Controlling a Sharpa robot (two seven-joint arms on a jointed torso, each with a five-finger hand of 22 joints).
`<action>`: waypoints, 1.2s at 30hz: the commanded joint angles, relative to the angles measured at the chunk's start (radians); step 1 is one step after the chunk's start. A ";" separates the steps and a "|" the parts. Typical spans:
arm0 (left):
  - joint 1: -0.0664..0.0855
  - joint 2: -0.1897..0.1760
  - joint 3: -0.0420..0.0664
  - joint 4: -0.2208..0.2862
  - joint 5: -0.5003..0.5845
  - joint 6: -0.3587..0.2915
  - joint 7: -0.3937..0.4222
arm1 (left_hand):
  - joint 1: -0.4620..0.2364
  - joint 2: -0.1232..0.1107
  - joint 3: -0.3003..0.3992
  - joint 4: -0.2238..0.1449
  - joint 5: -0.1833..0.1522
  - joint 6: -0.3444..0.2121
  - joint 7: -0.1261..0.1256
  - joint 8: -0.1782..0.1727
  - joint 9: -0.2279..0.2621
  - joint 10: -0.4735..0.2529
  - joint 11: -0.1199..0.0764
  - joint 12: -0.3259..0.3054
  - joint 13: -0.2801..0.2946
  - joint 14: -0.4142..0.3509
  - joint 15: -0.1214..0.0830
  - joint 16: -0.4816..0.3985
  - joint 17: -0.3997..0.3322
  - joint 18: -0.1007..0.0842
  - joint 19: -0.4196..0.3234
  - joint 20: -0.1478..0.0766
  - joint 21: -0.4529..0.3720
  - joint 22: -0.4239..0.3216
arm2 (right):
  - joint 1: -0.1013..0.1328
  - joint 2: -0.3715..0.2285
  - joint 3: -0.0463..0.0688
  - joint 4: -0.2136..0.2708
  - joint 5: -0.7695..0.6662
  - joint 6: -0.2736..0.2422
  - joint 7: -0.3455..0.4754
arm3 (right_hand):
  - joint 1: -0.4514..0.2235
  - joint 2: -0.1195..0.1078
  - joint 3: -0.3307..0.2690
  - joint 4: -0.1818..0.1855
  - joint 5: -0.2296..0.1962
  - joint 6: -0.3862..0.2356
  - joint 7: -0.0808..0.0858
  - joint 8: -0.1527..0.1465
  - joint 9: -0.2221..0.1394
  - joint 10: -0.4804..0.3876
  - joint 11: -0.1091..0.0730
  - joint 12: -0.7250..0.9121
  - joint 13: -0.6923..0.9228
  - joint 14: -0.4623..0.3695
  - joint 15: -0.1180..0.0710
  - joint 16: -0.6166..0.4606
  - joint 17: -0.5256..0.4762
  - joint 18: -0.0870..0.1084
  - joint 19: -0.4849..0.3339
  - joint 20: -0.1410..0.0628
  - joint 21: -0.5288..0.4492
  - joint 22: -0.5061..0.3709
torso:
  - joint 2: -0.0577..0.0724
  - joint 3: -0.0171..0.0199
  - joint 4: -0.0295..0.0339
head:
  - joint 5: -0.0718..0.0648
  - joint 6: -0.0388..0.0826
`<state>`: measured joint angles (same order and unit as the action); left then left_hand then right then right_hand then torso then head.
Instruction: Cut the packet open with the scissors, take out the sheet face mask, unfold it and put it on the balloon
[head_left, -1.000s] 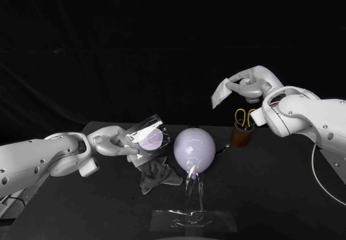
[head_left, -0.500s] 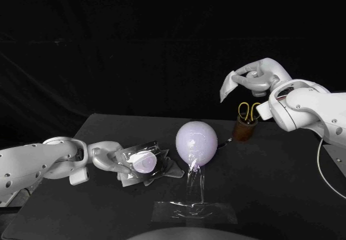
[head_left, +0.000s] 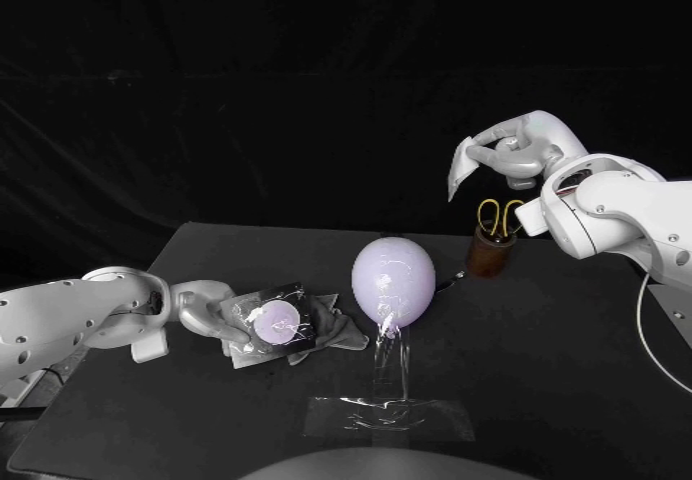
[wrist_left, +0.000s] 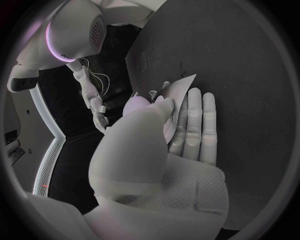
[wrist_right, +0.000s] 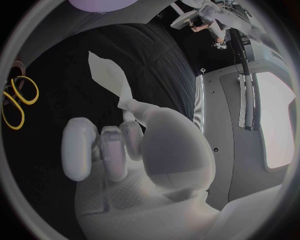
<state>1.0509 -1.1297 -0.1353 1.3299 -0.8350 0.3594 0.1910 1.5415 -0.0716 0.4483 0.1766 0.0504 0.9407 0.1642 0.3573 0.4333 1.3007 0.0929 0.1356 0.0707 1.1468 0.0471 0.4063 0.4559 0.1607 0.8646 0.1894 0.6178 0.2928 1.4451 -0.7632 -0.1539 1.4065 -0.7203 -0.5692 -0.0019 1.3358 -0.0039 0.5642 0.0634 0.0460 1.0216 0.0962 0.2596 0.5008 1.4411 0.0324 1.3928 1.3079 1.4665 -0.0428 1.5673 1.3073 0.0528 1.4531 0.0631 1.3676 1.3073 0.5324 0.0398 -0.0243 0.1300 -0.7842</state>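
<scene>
The pale lilac balloon (head_left: 392, 279) stands upright on a clear stand (head_left: 391, 417) at the table's middle. Left of it my left hand (head_left: 212, 314) holds the shiny packet (head_left: 274, 320) low on the table, and a grey crumpled sheet (head_left: 340, 336) lies by the packet. The left wrist view shows a packet corner (wrist_left: 175, 91) over my fingers (wrist_left: 197, 125). Raised at the back right, my right hand (head_left: 513, 150) pinches a white cut-off strip (head_left: 462, 167), which the right wrist view shows as a strip (wrist_right: 105, 74) above my right hand (wrist_right: 119, 145). Yellow-handled scissors (head_left: 499, 216) stand in a brown holder (head_left: 488, 259).
The holder stands just right of the balloon, under my raised right hand. The stand's clear base plate lies near the table's front edge. The scissor handles (wrist_right: 15, 100) and the balloon's underside (wrist_right: 100, 4) appear at the rim of the right wrist view.
My left hand has lowered the packet from beside the balloon down to the table. The right hand has stayed in place with the strip.
</scene>
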 joint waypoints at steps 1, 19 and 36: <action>0.000 0.010 0.002 -0.007 0.093 -0.062 -0.003 | -0.011 -0.008 -0.009 0.004 -0.002 -0.007 0.001 -0.005 0.001 -0.007 0.001 0.002 0.003 -0.008 0.003 0.001 0.003 0.009 -0.008 0.004 -0.007 -0.001 | 0.000 -0.002 0.000 0.003 -0.004 0.008 0.002 | 0.001 0.007 0.002 -0.005 0.003 0.014 -0.008 0.053 0.043 0.032 -0.021 0.005 0.117 0.104 -0.008 0.003 0.264 -0.003 0.003 -0.004 0.006 0.130 | 0.000 0.0003 -0.0004 | 0.001 0.002; 0.001 0.034 0.007 -0.029 0.031 -0.226 -0.012 | -0.047 -0.078 -0.496 0.118 -0.001 -0.267 0.094 -0.104 -0.040 -0.267 0.100 -0.039 0.005 -0.215 0.091 0.031 0.030 0.023 -0.047 0.080 -0.153 -0.101 | -0.003 -0.012 -0.001 0.009 0.005 0.010 0.003 | -0.001 0.006 0.004 -0.006 0.003 0.012 -0.008 0.055 0.044 0.032 -0.021 0.005 0.117 0.104 -0.008 0.003 0.264 -0.003 0.003 -0.004 0.006 0.131 | -0.001 -0.0007 0.0007 | -0.011 0.001; 0.036 0.024 0.047 -0.060 0.071 -0.373 0.074 | -0.008 -0.123 -0.574 0.122 0.001 -0.337 0.118 -0.064 -0.031 -0.422 0.139 -0.031 -0.002 -0.469 0.151 -0.018 -0.006 -0.032 -0.165 0.102 -0.272 -0.169 | -0.008 -0.014 -0.003 0.012 0.008 0.021 0.002 | -0.002 0.006 0.005 -0.006 0.003 0.010 -0.008 0.056 0.045 0.032 -0.021 0.005 0.117 0.104 -0.008 0.003 0.264 -0.003 0.003 -0.004 0.007 0.131 | 0.000 -0.0008 0.0004 | -0.012 0.014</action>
<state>1.0812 -1.1072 -0.0905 1.2712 -0.8011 0.0608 0.2062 1.5355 -0.1906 -0.1227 0.2979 0.0518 0.6063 0.1738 0.2929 0.4021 0.8770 0.2333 0.1074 0.0693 0.6726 0.1980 0.3857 0.4481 0.1372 0.6973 0.2909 0.3451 0.1235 1.4376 -0.7771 -0.1568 1.4166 -0.7096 -0.5655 -0.0031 1.3355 -0.0042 0.5672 0.0604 0.0437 1.0198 0.0943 0.2596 0.5009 1.4393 0.0307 1.3953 1.3082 1.4686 -0.0446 1.5673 1.3073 0.0525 1.4550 0.0608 1.3726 1.3073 0.5319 0.0390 -0.0230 0.1201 -0.7727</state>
